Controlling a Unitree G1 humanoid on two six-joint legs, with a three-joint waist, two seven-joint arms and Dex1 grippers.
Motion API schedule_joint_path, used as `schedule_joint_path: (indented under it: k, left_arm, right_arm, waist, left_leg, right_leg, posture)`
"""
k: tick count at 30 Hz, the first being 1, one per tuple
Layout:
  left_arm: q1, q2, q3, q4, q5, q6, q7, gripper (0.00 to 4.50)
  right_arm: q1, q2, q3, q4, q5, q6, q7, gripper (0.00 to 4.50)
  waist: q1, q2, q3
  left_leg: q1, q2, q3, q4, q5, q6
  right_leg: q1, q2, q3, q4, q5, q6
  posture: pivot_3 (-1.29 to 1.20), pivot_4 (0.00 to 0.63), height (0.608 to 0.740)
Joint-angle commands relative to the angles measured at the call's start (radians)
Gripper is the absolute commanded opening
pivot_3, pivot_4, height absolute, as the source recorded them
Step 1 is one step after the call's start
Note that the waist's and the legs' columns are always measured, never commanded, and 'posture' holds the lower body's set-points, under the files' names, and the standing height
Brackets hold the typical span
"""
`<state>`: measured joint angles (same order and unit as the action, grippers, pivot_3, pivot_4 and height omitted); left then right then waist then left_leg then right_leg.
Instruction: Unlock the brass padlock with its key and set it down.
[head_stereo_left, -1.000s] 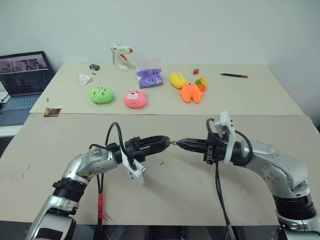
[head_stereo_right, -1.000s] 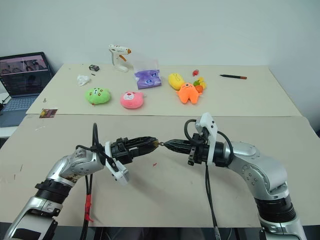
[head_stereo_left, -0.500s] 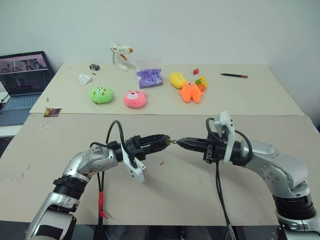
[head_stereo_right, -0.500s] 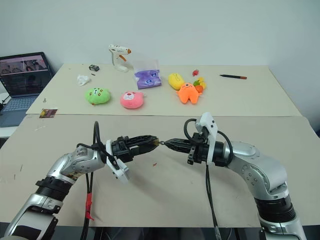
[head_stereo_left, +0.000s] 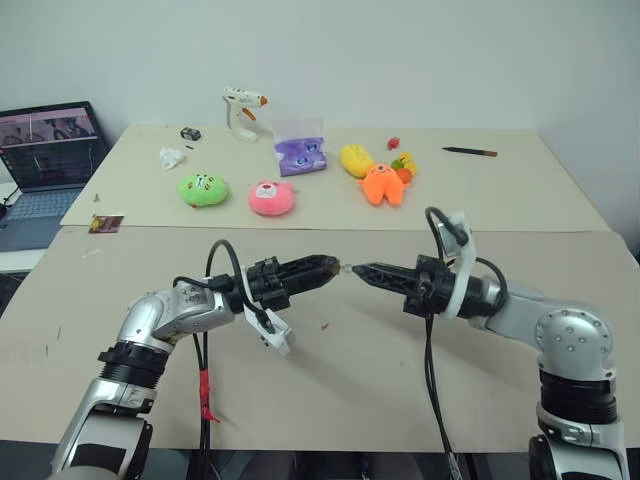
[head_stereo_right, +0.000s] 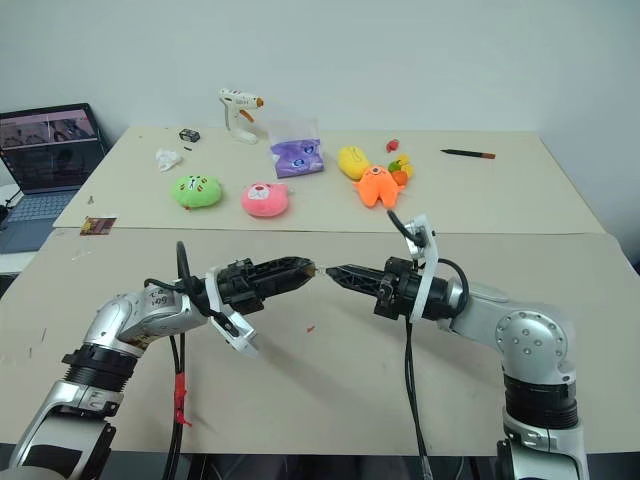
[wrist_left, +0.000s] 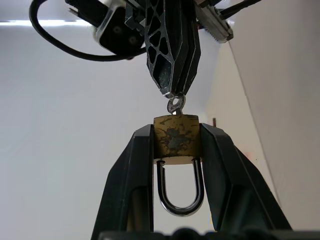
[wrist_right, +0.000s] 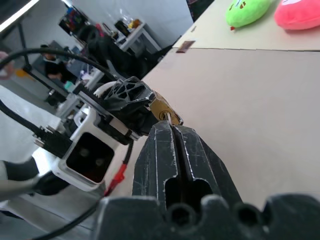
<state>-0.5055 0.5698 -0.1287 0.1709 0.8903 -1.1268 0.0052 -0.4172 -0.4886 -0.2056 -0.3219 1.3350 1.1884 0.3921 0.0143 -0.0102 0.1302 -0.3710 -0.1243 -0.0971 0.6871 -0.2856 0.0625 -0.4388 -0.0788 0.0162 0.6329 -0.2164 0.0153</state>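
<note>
Above the near table, my two grippers meet tip to tip. My left gripper is shut on the brass padlock, gripping its yellowish body between both fingers. The silvery shackle loops back toward the wrist and looks closed. My right gripper is shut on the small silver key, which sits in the bottom of the padlock body. In the right wrist view the padlock shows just past the shut fingers.
The far table holds a green plush, a pink plush, an orange plush, a purple bag, a glue gun and a pen. A laptop stands at the left. A red speck lies below the grippers.
Both wrists have rolled, the right one more, so its white camera mount now tilts over. The joined grippers sit slightly higher. Padlock and key stay gripped.
</note>
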Motion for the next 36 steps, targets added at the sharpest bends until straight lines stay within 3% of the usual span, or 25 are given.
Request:
schedule_joint_path:
  k: [1, 4, 8, 11, 12, 19, 26, 36]
  left_arm:
    - [-0.025, -0.019, -0.015, -0.091, 0.058, -0.003, 0.081, 0.81]
    - [-0.030, -0.017, -0.039, -0.060, 0.015, 0.013, 0.066, 0.81]
    - [-0.029, -0.018, -0.066, -0.024, -0.085, 0.048, 0.013, 0.81]
    - [-0.028, -0.011, -0.091, -0.012, -0.137, 0.059, -0.026, 0.81]
    - [-0.027, -0.009, -0.103, -0.003, -0.165, 0.066, -0.047, 0.81]
    - [-0.009, 0.004, -0.139, 0.031, -0.342, 0.115, -0.161, 0.81]
    - [0.010, 0.005, -0.150, 0.029, -0.372, 0.116, -0.197, 0.81]
    - [0.022, -0.002, -0.159, 0.017, -0.408, 0.124, -0.232, 0.81]
  right_arm:
    - [-0.029, 0.010, -0.006, 0.011, 0.150, 0.015, -0.110, 0.02]
    - [-0.035, -0.012, 0.009, -0.016, 0.150, 0.003, -0.105, 0.02]
    - [-0.013, -0.119, 0.098, -0.175, -0.090, -0.107, 0.097, 0.02]
    - [-0.003, -0.152, 0.124, -0.221, -0.128, -0.147, 0.186, 0.02]
    - [-0.007, -0.154, 0.125, -0.221, -0.124, -0.149, 0.203, 0.62]
    - [0.022, -0.212, 0.106, -0.241, -0.149, -0.169, 0.284, 2.87]
    - [0.016, -0.224, 0.082, -0.200, -0.179, -0.196, 0.281, 2.87]
    - [-0.010, -0.188, 0.145, -0.140, -0.395, -0.312, 0.279, 2.87]
  waist:
    - [0.000, 0.000, 0.000]
    - [0.000, 0.000, 0.000]
    - [0.000, 0.000, 0.000]
    - [-0.001, 0.000, 0.000]
    - [-0.001, 0.000, 0.000]
    - [-0.002, 0.000, 0.000]
    - [-0.003, 0.000, 0.000]
    - [-0.001, 0.000, 0.000]
  left_leg:
    - [0.000, 0.000, 0.000, 0.000, 0.000, 0.000]
    - [0.000, 0.000, 0.000, 0.000, 0.000, 0.000]
    - [0.000, 0.000, 0.000, 0.000, 0.000, 0.000]
    - [-0.001, 0.000, 0.000, 0.000, 0.000, 0.001]
    - [0.000, 0.000, 0.000, 0.000, 0.000, 0.001]
    - [0.000, 0.000, 0.000, 0.000, 0.000, 0.001]
    - [0.000, 0.000, 0.000, 0.000, 0.000, 0.001]
    - [0.000, 0.000, 0.000, 0.000, 0.000, 0.001]
  right_leg:
    - [0.000, 0.000, 0.000, 0.000, 0.000, 0.000]
    - [0.000, 0.000, 0.000, 0.001, 0.000, 0.000]
    - [-0.001, 0.000, 0.000, 0.001, 0.000, 0.000]
    - [-0.001, 0.000, -0.001, 0.000, 0.000, 0.000]
    - [-0.001, 0.000, -0.001, 0.000, 0.000, 0.000]
    - [0.000, 0.000, 0.000, 0.001, 0.000, 0.000]
    - [0.000, 0.000, 0.000, 0.000, 0.000, 0.000]
    - [0.000, 0.000, 0.000, 0.000, 0.000, 0.000]
  posture:
    - [0.00, 0.150, 0.740]
    - [0.00, 0.150, 0.740]
    - [0.00, 0.150, 0.740]
    - [0.00, 0.150, 0.740]
    - [0.00, 0.150, 0.740]
    - [0.00, 0.150, 0.740]
    - [0.00, 0.150, 0.740]
    - [0.00, 0.150, 0.740]
